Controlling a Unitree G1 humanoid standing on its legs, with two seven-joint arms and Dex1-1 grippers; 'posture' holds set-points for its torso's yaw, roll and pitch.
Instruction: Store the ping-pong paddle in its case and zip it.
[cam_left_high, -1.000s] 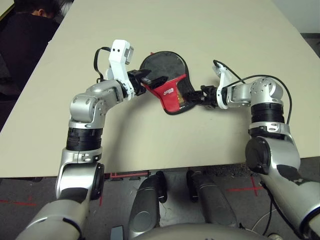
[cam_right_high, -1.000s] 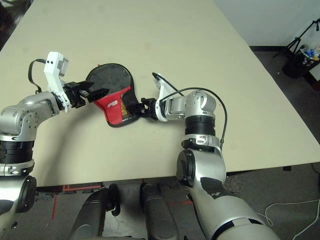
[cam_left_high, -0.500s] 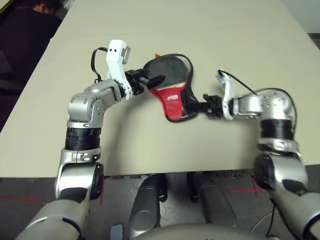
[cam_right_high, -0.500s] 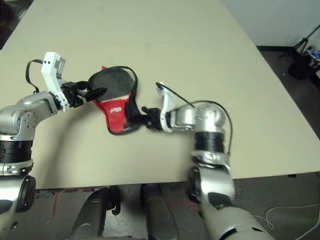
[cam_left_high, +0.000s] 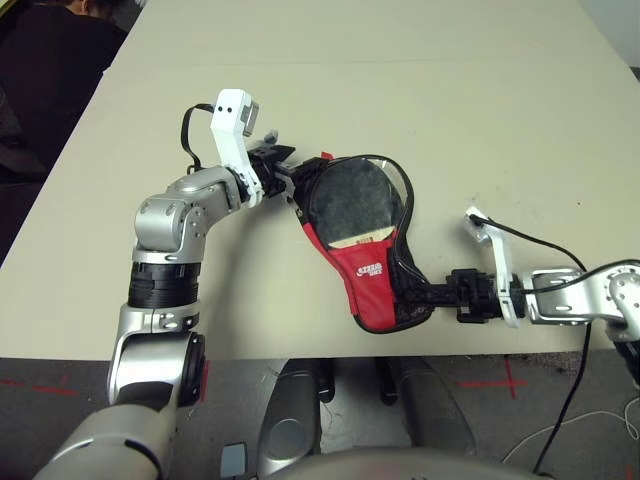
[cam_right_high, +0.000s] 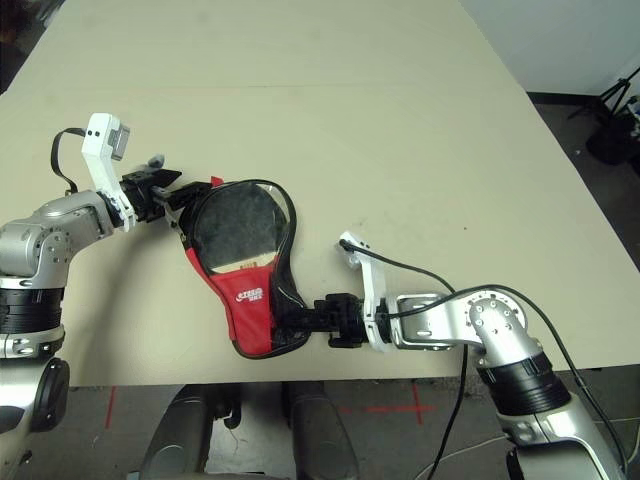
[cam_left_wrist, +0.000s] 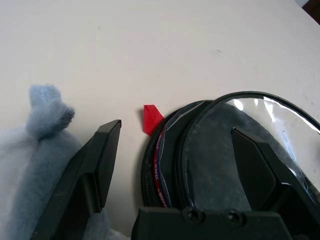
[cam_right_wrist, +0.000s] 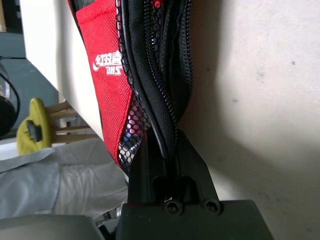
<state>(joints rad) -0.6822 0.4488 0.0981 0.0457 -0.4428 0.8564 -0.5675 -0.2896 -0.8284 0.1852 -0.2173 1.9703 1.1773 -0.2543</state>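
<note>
I am at the zipping step – my right gripper (cam_right_high: 312, 312) is clenched on the case (cam_left_high: 372, 285) near the table edge, paddle (cam_left_high: 350, 205) inside; left gripper (cam_left_wrist: 185, 165), released, straddles its round end. Next I must find the zipper pull.

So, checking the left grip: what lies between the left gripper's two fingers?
The case's rounded end lies between the fingers, seen in the left wrist view.

A beige table (cam_left_high: 480, 110) carries the case (cam_left_high: 375, 285), lying near the front edge toward the middle. A small grey lump (cam_left_wrist: 35, 145) lies just left of it.
</note>
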